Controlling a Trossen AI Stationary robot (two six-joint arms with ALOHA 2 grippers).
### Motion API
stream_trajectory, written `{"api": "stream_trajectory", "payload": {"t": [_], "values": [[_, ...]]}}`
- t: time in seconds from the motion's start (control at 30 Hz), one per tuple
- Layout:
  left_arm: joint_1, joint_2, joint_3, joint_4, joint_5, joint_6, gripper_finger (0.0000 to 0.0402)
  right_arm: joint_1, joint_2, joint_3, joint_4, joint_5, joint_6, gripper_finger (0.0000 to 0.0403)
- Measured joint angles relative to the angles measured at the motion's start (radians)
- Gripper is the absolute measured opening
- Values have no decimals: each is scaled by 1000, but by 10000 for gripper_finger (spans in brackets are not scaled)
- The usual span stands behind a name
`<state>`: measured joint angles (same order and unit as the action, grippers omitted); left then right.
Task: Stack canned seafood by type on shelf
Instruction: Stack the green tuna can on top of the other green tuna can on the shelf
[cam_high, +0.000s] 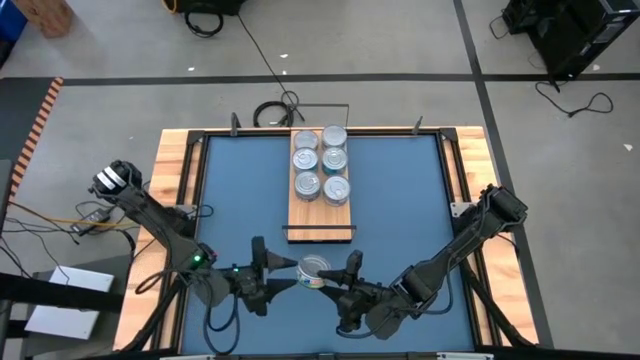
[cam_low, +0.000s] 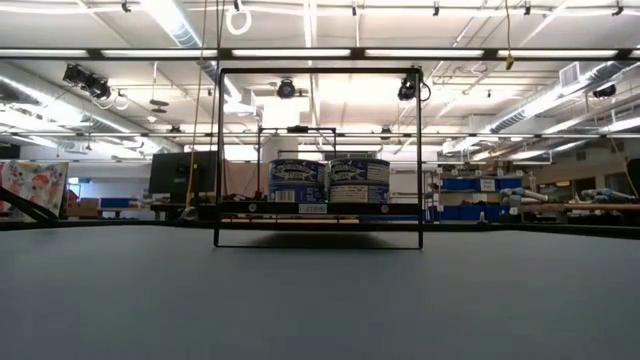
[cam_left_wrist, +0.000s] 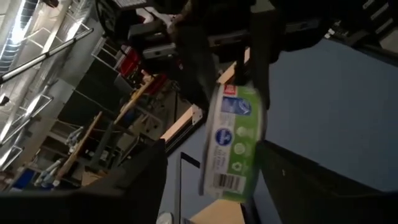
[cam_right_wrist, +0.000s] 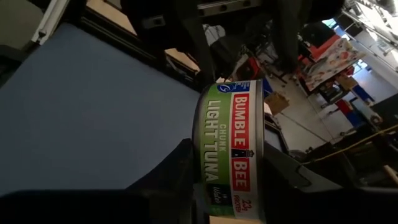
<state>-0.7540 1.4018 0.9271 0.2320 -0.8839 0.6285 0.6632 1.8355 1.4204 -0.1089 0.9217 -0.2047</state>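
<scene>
A tin of canned seafood with a green label (cam_right_wrist: 230, 149) hangs above the near middle of the blue table, and my right gripper (cam_high: 336, 276) is shut on it. My left gripper (cam_high: 292, 273) faces it from the table's left. It is open, and its fingers (cam_left_wrist: 124, 180) stand wide on either side of the tin (cam_left_wrist: 233, 146) without touching it. Several more tins (cam_high: 321, 163) stand upright in two rows on the shelf (cam_high: 320, 222), a light-wood board at the far middle. My right gripper pinches the tin between its two fingers (cam_right_wrist: 168, 180), one on each flat end (cam_right_wrist: 200, 155). The label side faces the wrist. The fingers come nearly level from the table's right. The tin is tilted and lifted clear of the table.
The shelf's thin black frame (cam_low: 318, 70) rises over the board. Wooden rails (cam_high: 170, 200) border the blue table (cam_high: 400, 200) on its left and right. Bare blue surface lies on either side of the shelf and in front of it.
</scene>
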Motion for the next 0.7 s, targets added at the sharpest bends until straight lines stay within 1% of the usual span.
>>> {"api": "stream_trajectory", "payload": {"t": [0.1, 0.23, 0.33, 0.47, 0.57, 0.7], "values": [[4, 1, 5, -4, -4, -9, 258, 0, 0, 0, 2, 0, 0, 135], [20, 1, 5, -36, 0, -59, 257, 0, 0, 0, -5, 4, -3, 135], [25, 1, 5, -42, 37, -85, 257, 0, 0, 0, -3, -3, -1, 135], [27, 1, 5, -45, 56, -91, 257, 0, 1, 0, 0, -4, -1, 135], [28, 1, 5, -58, 97, -119, 257, 0, 1, 0, 12, -3, -1, 135], [28, 1, 5, -53, 100, -139, 257, 0, 1, 0, 10, -1, -1, 135]]}}
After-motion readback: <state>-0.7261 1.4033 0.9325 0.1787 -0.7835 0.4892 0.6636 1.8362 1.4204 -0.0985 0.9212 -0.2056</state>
